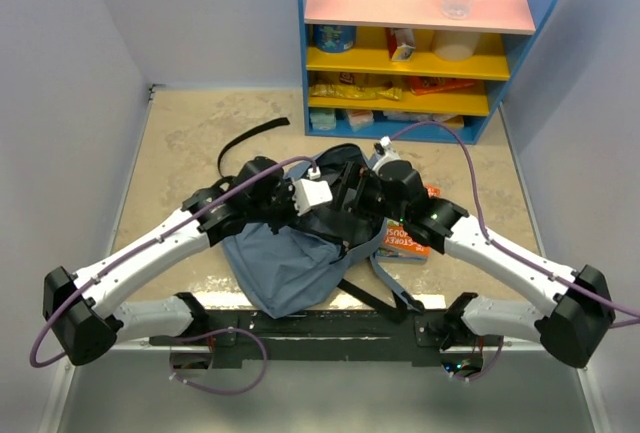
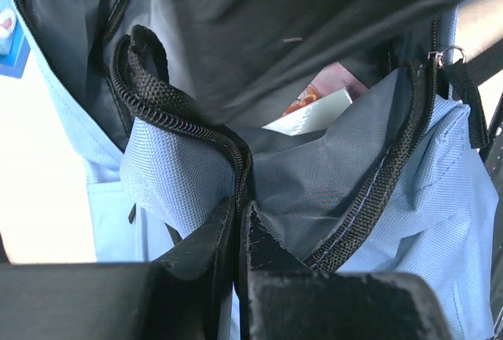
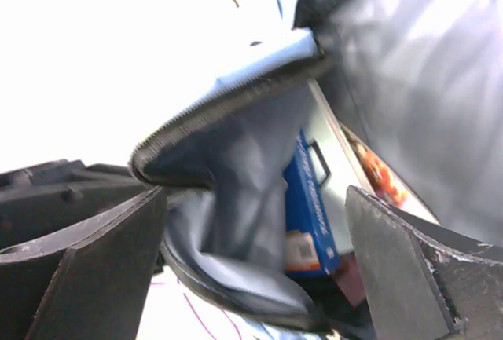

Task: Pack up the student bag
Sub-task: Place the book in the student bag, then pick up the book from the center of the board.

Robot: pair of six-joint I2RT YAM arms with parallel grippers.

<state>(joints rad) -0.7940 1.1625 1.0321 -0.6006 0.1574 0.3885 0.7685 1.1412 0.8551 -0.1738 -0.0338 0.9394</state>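
Observation:
The student bag (image 1: pixel 280 265), grey-blue, lies on the table between both arms with its mouth towards the shelf. My left gripper (image 1: pixel 335 205) is at that mouth. In the left wrist view the left gripper (image 2: pixel 238 208) is shut on the bag's zipper rim (image 2: pixel 177 112), lifting it. Book corners (image 2: pixel 313 112) show deep inside. My right gripper (image 1: pixel 365 198) is at the opening too. In the right wrist view the right gripper (image 3: pixel 255 234) stands open at the bag's opening, the zipper rim (image 3: pixel 228 98) above it. A blue book (image 3: pixel 310 202) and a white one (image 3: pixel 342 167) lie in the bag beyond the fingers.
A colourful book (image 1: pixel 412 241) lies on the table under the right arm. A black strap (image 1: pixel 250 143) curls behind the bag. The blue shelf unit (image 1: pixel 400 53) with bottles and snack packs stands at the back. Side walls close in left and right.

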